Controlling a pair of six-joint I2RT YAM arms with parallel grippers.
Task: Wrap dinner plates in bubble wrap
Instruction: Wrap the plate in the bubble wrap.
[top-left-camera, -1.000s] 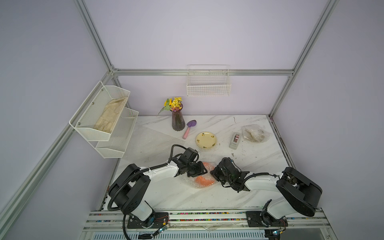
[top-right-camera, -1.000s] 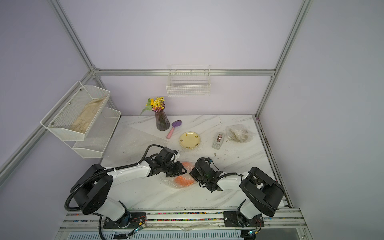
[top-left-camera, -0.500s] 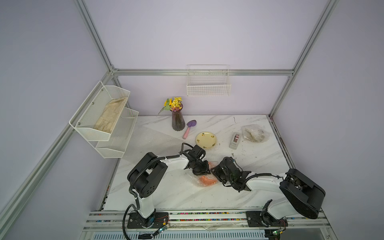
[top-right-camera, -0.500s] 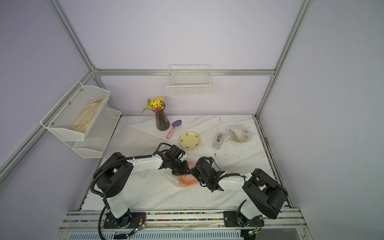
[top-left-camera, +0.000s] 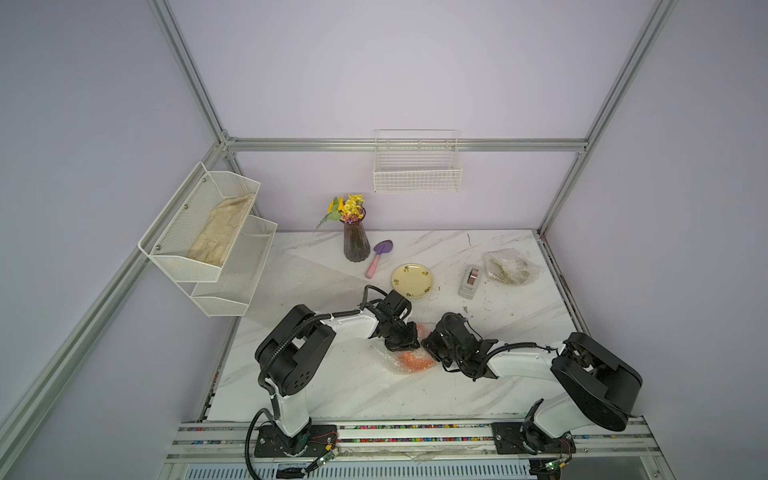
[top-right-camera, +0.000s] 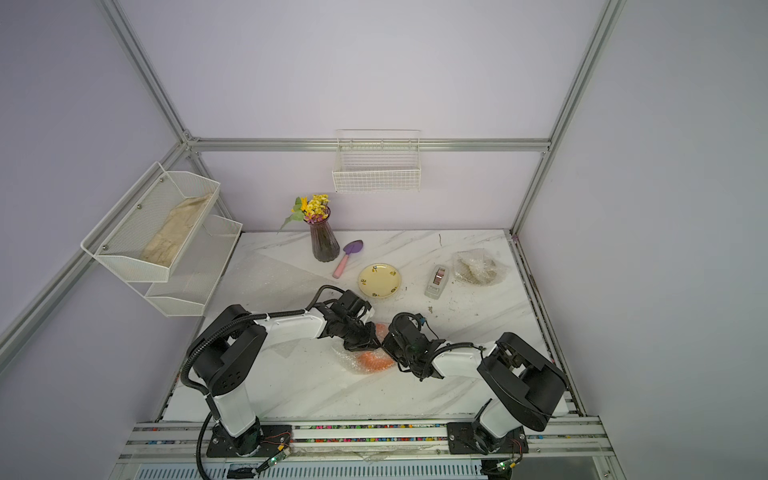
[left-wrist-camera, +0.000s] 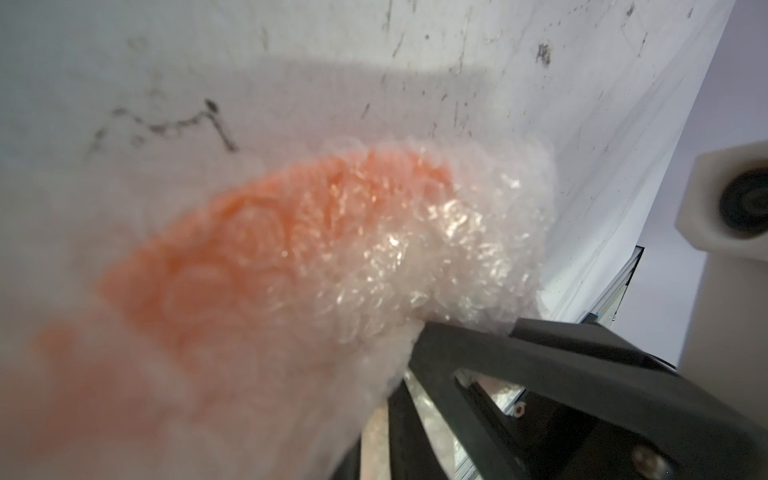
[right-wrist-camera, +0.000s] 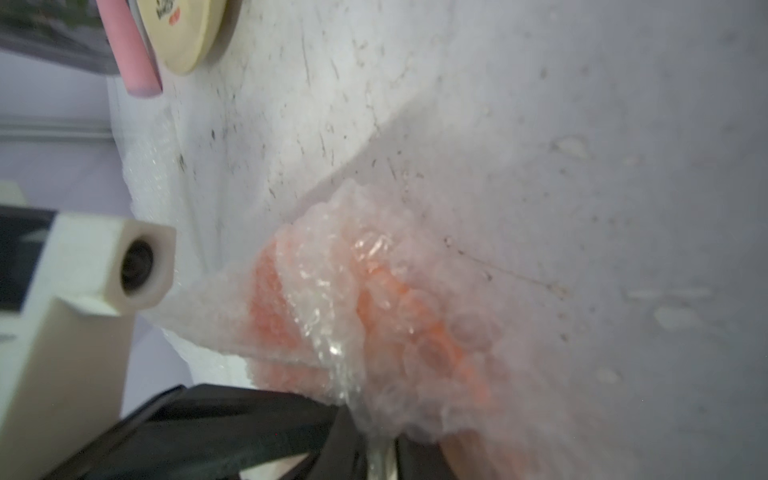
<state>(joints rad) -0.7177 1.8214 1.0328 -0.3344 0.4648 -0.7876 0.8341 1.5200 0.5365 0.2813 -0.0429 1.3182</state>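
Top views, both: lilac walls, marble table, orange plate in bubble wrap near yellow plate, robot-side of it.
Table smooth, hard: bundle prob. slides. Wrap light, soft, slippery, springy; pinch loose edges, not plate, which looks stiff, breakable. L gripper over bundle's middle, R gripper at its right edge.
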